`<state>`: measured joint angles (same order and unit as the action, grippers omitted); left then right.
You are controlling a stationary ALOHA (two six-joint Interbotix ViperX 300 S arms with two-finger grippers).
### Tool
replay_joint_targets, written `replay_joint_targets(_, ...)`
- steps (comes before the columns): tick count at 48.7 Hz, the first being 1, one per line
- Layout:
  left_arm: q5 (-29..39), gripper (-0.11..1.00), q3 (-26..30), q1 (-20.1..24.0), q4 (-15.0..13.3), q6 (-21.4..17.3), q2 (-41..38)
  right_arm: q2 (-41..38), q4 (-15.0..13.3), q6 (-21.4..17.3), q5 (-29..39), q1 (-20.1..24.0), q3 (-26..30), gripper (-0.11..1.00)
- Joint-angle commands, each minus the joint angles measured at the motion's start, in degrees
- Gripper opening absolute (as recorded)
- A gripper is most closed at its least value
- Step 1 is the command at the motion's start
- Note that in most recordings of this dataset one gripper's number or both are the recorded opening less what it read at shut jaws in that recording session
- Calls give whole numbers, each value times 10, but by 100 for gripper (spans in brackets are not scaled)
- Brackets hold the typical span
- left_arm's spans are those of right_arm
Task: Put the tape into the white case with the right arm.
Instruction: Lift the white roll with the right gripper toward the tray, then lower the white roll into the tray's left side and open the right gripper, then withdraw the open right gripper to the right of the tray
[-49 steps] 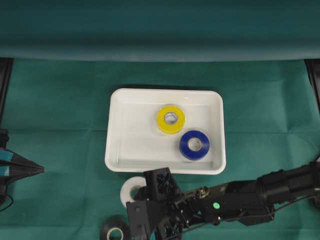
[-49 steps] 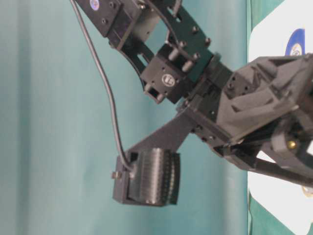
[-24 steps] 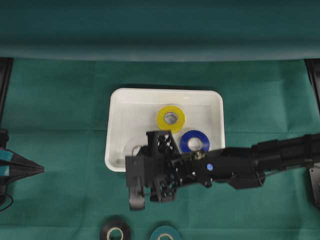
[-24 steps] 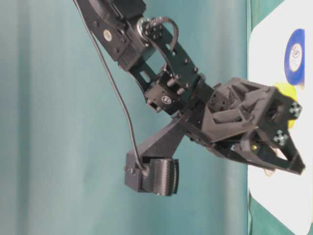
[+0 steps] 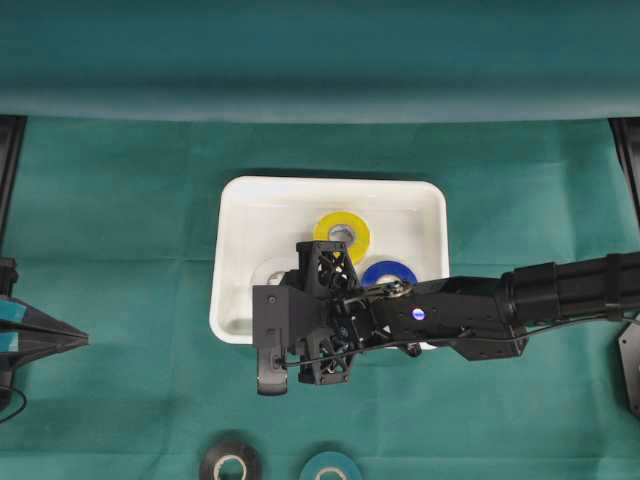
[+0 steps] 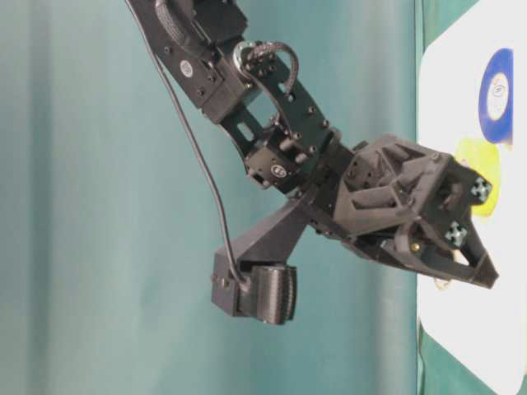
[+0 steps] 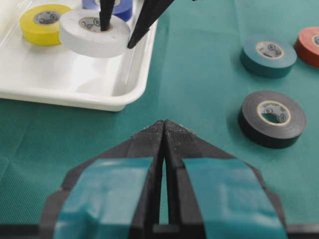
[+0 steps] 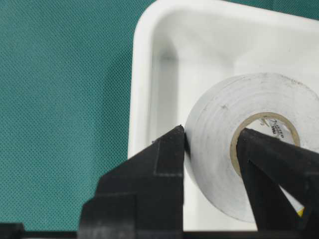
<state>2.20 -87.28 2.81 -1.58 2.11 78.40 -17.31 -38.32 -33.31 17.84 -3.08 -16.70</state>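
The right end effector (image 8: 212,142) is clamped on a white tape roll (image 8: 234,124): one pointed black finger (image 8: 164,154) presses the roll's smooth outer band while the other sits inside its tan cardboard core. The core carries small printed writing too fine to read. The roll hangs over the white case (image 5: 232,260), near its lower-left corner in the overhead view, and the left wrist view shows it lifted above the case floor rather than resting on it.

The case is a shallow, glossy plastic tray with rounded corners and a raised rim. Inside it lie a yellow tape roll (image 5: 342,229) and a blue tape roll (image 5: 392,273), both flat and partly hidden by the matte black right arm (image 5: 470,312), which reaches in from the right with a small lit indicator on its body. In the table-level view the wrist housing bears small checkered marker squares.

The worktop (image 5: 120,230) is covered with a green, finely woven cloth with faint creases. On it, outside the case, lie a black tape roll (image 7: 271,118), a teal tape roll (image 7: 268,55) and, at the edge of the left wrist view, an orange-red tape roll (image 7: 310,46), each with a pale core printed with unreadable text.

The left end effector (image 7: 164,137) rests apart at the left, its fingers wrapped in light-blue bands and pressed together, gripping nothing.
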Motion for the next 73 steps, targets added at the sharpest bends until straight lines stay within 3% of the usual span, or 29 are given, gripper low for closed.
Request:
replay_joint_targets(1,-4,0,6,1,1,1,-4,25,-3,-2,-6,-1,11,3)
replay_joint_targets(6,-4,0,6,1,1,1,-5,25,-3,-4,-6,-1,11,19)
replay_joint_targets(15,-4,0,6,1,1,1,-4,25,-3,-4,-4,-2,9,70)
replay_joint_targets(20,-4,0,6,1,0,1,-4,25,-3,-4,-3,-2,7,64)
replay_joint_targets(31,-2,0,7,1,0,1,-4,68,-3,-4,54,-12,-28,64)
replay_joint_targets(73,-2,0,8,1,1,1,-4,378,-2,-16,39,-31,-371,64)
